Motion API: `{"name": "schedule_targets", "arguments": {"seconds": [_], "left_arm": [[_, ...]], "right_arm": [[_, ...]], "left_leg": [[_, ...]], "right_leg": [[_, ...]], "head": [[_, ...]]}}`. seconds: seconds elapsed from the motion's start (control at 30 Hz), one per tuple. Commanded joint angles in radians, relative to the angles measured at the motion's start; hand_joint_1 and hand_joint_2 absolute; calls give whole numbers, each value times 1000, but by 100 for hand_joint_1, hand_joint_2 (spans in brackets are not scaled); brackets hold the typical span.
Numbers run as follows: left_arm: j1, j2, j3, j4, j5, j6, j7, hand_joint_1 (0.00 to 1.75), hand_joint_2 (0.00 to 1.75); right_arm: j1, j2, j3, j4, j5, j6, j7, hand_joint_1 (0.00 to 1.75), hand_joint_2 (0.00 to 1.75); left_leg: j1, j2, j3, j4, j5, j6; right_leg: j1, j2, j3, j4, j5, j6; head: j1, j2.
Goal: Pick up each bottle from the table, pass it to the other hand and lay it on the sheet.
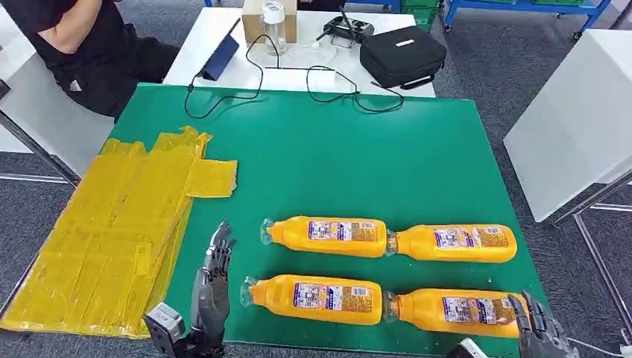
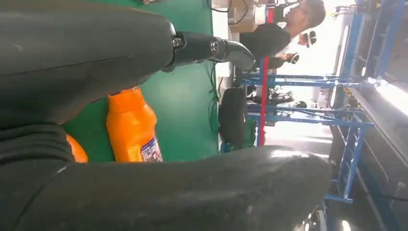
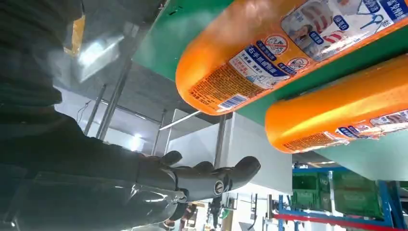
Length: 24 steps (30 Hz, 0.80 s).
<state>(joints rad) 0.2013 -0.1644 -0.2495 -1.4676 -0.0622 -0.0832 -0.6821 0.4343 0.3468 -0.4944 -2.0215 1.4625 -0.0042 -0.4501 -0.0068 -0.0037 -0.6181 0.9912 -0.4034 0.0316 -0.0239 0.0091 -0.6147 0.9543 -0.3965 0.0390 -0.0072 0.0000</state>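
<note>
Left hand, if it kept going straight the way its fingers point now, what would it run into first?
Probably nothing soon. The left hand points up the green table, in the lane between the yellow sheet and the bottle caps. The nearest bottle lies just to its right. Depth is unclear; cables lie far ahead.

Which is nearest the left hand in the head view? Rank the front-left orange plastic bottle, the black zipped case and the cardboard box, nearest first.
From the left hand:
1. Front-left orange plastic bottle, just right of it.
2. Cardboard box, far end, white table.
3. Black zipped case, far right end.
</note>
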Motion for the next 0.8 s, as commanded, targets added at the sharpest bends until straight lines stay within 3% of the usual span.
{"name": "schedule_targets", "arguments": {"seconds": [0.03,0.23,0.53,0.8], "left_arm": [[-40,49,-34,80,19,16,-16,0,0],[-32,57,-34,65,29,30,-16,0,0],[-24,53,1,39,34,30,-16,0,0],[-28,51,4,39,34,30,-15,0,0]], "right_arm": [[-37,-1,-2,65,32,18,-20,0,175],[-40,-24,37,90,42,16,-16,0,175],[-42,-97,121,122,67,46,69,0,175],[-44,-102,123,125,68,47,72,0,175]], "left_leg": [[1,0,4,-1,-1,-2],[1,1,3,-1,-1,-2],[1,2,4,0,-2,-2],[1,1,5,0,-2,-3]], "right_leg": [[1,-1,4,-1,-1,-2],[1,0,3,-1,0,-2],[1,1,4,-1,-1,-2],[1,0,5,-1,-1,-3]], "head": [[0,0],[0,0],[0,0],[0,0]]}}
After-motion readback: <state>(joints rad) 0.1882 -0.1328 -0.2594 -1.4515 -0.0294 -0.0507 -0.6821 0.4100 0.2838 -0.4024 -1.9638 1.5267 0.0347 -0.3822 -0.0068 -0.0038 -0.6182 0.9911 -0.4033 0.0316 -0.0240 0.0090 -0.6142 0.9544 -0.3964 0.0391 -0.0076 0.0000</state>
